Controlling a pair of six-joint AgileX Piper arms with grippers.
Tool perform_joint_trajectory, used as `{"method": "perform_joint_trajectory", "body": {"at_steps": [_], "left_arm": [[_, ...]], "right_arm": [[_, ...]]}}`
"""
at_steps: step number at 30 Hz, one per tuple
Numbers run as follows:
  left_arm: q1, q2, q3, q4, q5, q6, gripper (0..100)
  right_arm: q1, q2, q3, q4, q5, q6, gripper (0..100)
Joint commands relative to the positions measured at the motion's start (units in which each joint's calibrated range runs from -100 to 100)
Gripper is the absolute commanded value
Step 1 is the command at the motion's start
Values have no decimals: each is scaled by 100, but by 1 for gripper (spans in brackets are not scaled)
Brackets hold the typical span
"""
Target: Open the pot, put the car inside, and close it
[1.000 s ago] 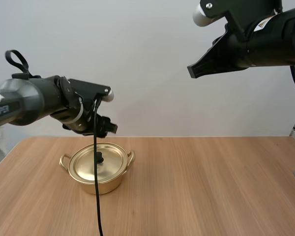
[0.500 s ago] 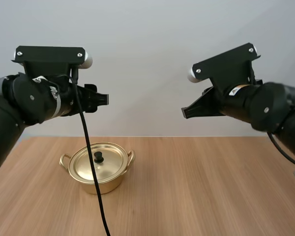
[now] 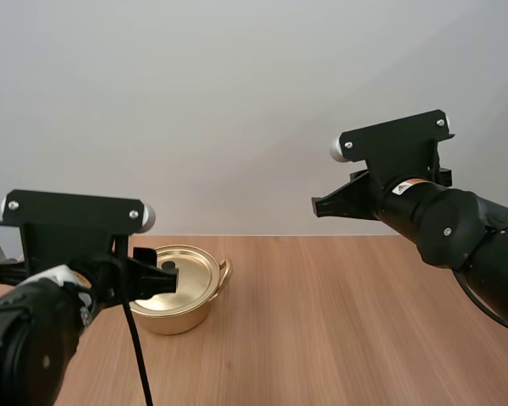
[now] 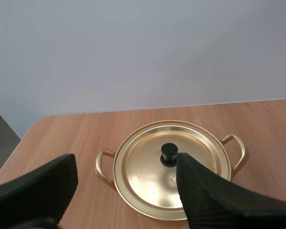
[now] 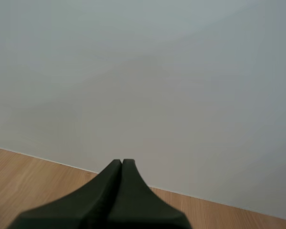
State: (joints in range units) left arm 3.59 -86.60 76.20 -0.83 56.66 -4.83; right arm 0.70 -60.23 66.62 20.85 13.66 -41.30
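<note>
Presently: gold pot [image 3: 186, 311] sits on the wooden table [image 3: 339, 321], toward its left side, upright, lid [image 3: 193, 269] seated flat on the rim. Black knob [image 4: 169, 154] at lid centre, upright. Two loop handles [image 4: 236, 148], one on each side of the pot, both plain in the left wrist view. Left gripper [image 4: 127, 163] well above the table and near the pot; in the high view its dark body overlaps the pot's near-left edge. Fingers [image 4: 43, 183] spread wide, ribbed inner faces turned to each other, gripping nothing. From the left wrist view the pot lies beyond the gap, and the knob appears just beside the tip of one finger, not touched. Whether the tips are over the lid or short of it, cannot tell. Right gripper [image 3: 319, 205] held high over the table's right half, well apart from the pot, pointing leftward. In the right wrist view its fingers lie pressed together as one dark wedge, holding nothing, aimed toward the table's far edge and the plain wall [image 5: 143, 71] behind it.
</note>
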Motion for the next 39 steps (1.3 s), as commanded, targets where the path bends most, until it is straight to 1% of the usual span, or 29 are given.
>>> {"method": "perform_joint_trajectory", "body": {"at_steps": [1, 2, 3, 7, 10, 13, 15, 17, 21, 27, 29, 31, 32, 35, 39], "left_arm": [[3, -1193, 303, -63, -1761, -18, 92], [3, -1193, 351, -63, -1985, -18, 90], [-30, -1193, 404, -63, -2238, -18, 88], [-341, -1193, 845, -63, -3382, -32, 80], [-455, -1193, 1292, -63, -4015, -23, 80], [-566, -1193, 1644, -63, -4112, 2, 80], [-615, -1193, 1812, -63, -4112, 2, 80], [-622, -1193, 1925, -63, -4131, -93, 80], [-608, -1290, 2006, -63, -4251, -358, 80], [-513, -1291, 2006, -63, -3556, -588, 80], [-481, -1303, 2006, -63, -3102, -588, 80], [-468, -1334, 2006, -63, -2405, -588, 80], [-469, -1340, 2030, -63, -2274, -588, 80], [-431, -1340, 2045, -63, -2332, -588, 80], [-431, -1340, 2045, -63, -2332, -588, 80]], "right_arm": [[0, -37, 6, -7, 15, 2, 0], [0, -57, 6, -7, 15, 2, 0], [0, -87, 6, -7, 15, 2, 0], [0, -154, 6, 6, 15, 2, 0], [0, -156, 6, 6, 82, 2, 0], [0, -156, 6, 6, 270, 2, 0], [0, -156, 6, 6, 503, 2, 0], [0, -156, 6, 18, 690, 2, 0], [0, -156, 6, 74, 690, 2, 0], [0, -156, 6, 74, 690, 2, 0], [0, -156, 6, 74, 690, 2, 0], [0, -156, 6, 74, 708, 2, 0], [0, -156, 6, 74, 754, 2, 0], [0, -156, 6, 74, 892, 2, 0], [0, -156, 6, 74, 1117, 2, 0]]}}
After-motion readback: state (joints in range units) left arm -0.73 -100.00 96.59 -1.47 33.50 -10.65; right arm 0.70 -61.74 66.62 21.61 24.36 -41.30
